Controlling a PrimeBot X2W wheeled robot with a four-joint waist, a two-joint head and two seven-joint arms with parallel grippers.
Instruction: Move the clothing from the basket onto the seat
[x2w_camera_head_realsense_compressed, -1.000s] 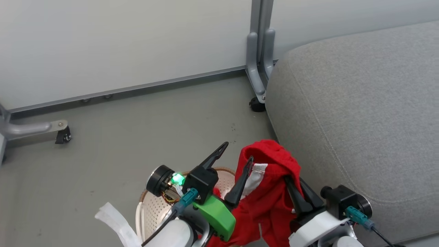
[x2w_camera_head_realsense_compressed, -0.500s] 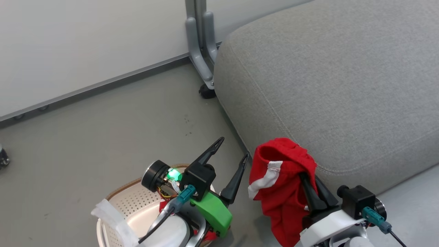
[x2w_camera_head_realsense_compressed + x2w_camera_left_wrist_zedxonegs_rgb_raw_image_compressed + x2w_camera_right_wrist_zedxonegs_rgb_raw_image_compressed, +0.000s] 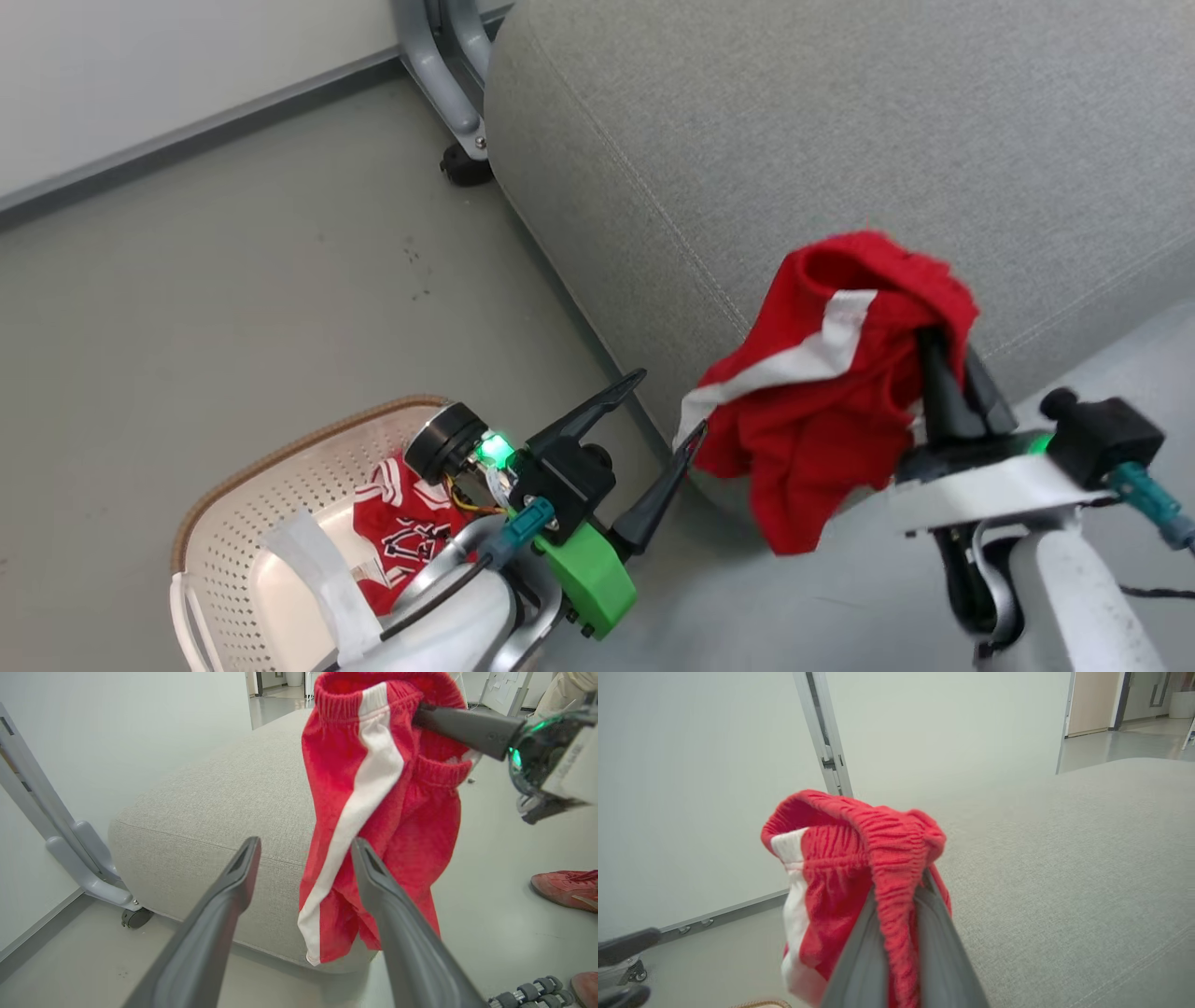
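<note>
Dangling by a pinch of elasticated waistband, the red shorts (image 3: 822, 411) hang from the right end effector (image 3: 945, 359), whose fingers are closed on the bunched fabric. They hang at the front edge of the grey seat (image 3: 794, 140), and from where I stand they look more beside the cushion than over it. The risk, I'd say, is letting go too soon. With the legs drooping below the cushion's top, the cloth would likely slide down the rounded edge onto the floor (image 3: 233, 280). The hem might also drag against the upholstery and tug the thin grip loose. The shorts look soft and limp, bright red with a broad white stripe down one side and the waistband ruched. The left end effector (image 3: 669, 403) is spread open and empty, between the basket (image 3: 280, 453) and the seat. The other red garment (image 3: 397, 527), lettered in black and white, lies crumpled in the basket, partly hidden behind the left arm.
</note>
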